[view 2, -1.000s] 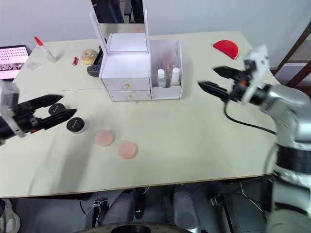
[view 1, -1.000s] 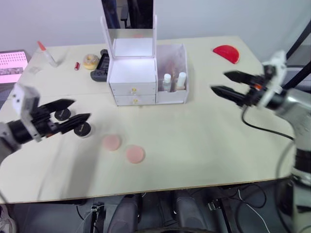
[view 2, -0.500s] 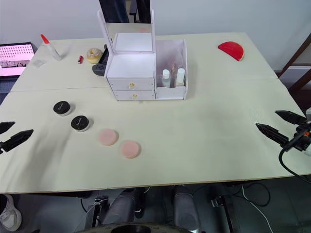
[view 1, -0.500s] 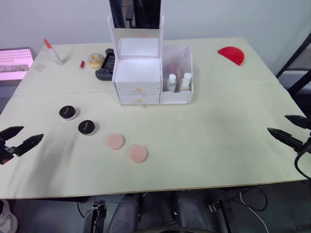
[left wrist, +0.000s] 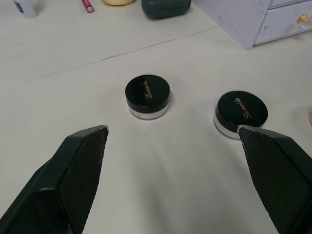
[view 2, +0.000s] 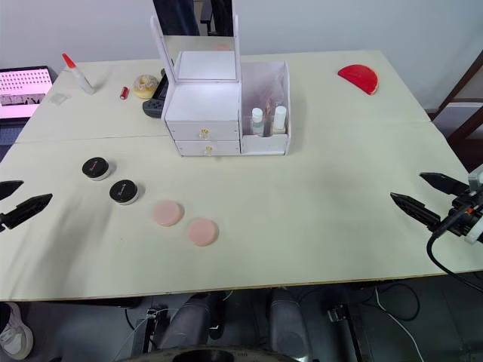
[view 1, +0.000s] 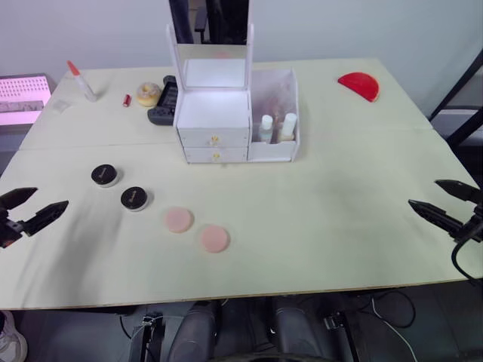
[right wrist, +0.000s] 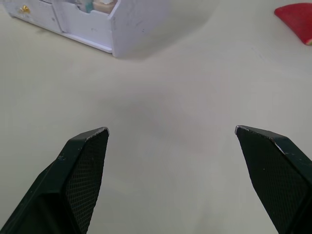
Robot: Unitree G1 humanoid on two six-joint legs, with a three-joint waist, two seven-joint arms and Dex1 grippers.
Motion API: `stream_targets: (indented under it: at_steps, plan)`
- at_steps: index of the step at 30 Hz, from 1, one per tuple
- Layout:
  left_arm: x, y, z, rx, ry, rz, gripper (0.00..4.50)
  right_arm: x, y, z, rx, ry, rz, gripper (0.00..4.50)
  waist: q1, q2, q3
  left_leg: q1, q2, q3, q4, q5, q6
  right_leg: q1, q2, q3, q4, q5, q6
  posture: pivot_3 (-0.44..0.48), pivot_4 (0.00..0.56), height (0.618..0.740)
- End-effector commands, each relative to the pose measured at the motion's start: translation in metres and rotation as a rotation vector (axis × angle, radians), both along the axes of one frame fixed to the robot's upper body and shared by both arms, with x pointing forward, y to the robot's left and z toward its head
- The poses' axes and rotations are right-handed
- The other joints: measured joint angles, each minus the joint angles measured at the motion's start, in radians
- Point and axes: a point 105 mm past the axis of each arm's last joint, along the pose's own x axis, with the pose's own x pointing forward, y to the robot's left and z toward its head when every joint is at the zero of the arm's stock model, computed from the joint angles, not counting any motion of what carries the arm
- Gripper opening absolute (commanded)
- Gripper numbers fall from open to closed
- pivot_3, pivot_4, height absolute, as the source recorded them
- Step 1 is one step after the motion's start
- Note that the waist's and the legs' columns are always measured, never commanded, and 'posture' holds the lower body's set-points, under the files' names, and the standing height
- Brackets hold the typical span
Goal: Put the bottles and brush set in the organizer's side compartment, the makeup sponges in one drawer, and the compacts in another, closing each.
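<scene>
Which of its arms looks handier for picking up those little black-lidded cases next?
Probably the left. The left gripper hangs open at the table's left edge, close to the two compacts. The right gripper, also open, is at the far right edge.

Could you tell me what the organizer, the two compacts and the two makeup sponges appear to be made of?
The organizer looks like glossy white plastic, with an opaque side compartment. The compacts seem to be plastic too: glossy black lids with gold script over clear or pale bases. The makeup sponges look like soft matte foam, though fabric-covered is possible.
</scene>
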Motion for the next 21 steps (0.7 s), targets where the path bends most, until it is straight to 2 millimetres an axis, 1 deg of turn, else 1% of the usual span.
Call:
stream_targets:
  at_steps: [1,4,6,11,14,18,21]
  plan:
    - [0.001,-0.004,0.014,0.041,-0.038,-0.014,4.5,0.002,0.009,0.011,-0.01,-0.041,0.028,4.41,0.0,0.0,0.0,0.0,0.0,0.0,0.0,0.0,0.0,0.0,0.0,0.0,0.0,0.0,0.0,0.0,0.15,0.737]
    - [0.002,-0.015,0.014,0.028,-0.057,-0.028,4.5,0.007,0.019,0.017,0.005,-0.057,0.046,4.41,-0.001,0.0,0.0,0.0,0.0,0.0,0.0,0.0,0.0,0.0,0.0,0.0,0.0,0.0,0.0,0.0,0.15,0.737]
    - [0.005,-0.032,0.016,-0.007,-0.095,-0.035,4.5,0.015,0.031,0.025,0.04,-0.083,0.067,4.41,-0.001,0.0,0.0,0.0,0.0,0.0,0.0,0.0,0.0,0.0,0.0,0.0,0.0,0.0,0.0,0.0,0.15,0.737]
    - [0.01,-0.088,0.011,-0.101,-0.171,-0.015,4.5,0.035,0.066,0.037,0.071,-0.116,0.139,4.41,0.001,-0.001,0.0,0.0,0.001,0.0,0.002,0.0,0.0,0.0,0.0,0.001,0.0,0.002,0.002,0.0,0.15,0.737]
    - [0.011,-0.114,0.006,-0.17,-0.201,0.038,4.5,0.044,0.086,0.041,0.074,-0.123,0.182,4.41,0.004,-0.001,0.0,0.0,0.0,0.0,0.002,0.0,0.0,0.001,0.001,0.001,0.0,0.003,0.002,0.0,0.15,0.737]
    - [0.011,-0.167,0.003,-0.228,-0.227,0.071,4.5,0.058,0.117,0.05,0.105,-0.148,0.255,4.41,0.007,-0.001,0.0,0.0,0.0,0.0,0.005,0.0,0.0,0.002,0.004,0.001,0.0,0.006,0.004,0.0,0.15,0.737]
    - [0.013,-0.19,0.005,-0.251,-0.242,0.09,4.5,0.064,0.131,0.054,0.121,-0.161,0.289,4.41,0.019,-0.001,0.0,0.0,0.0,0.001,0.006,0.0,0.0,0.003,0.004,0.001,0.0,0.007,0.004,0.0,0.15,0.737]
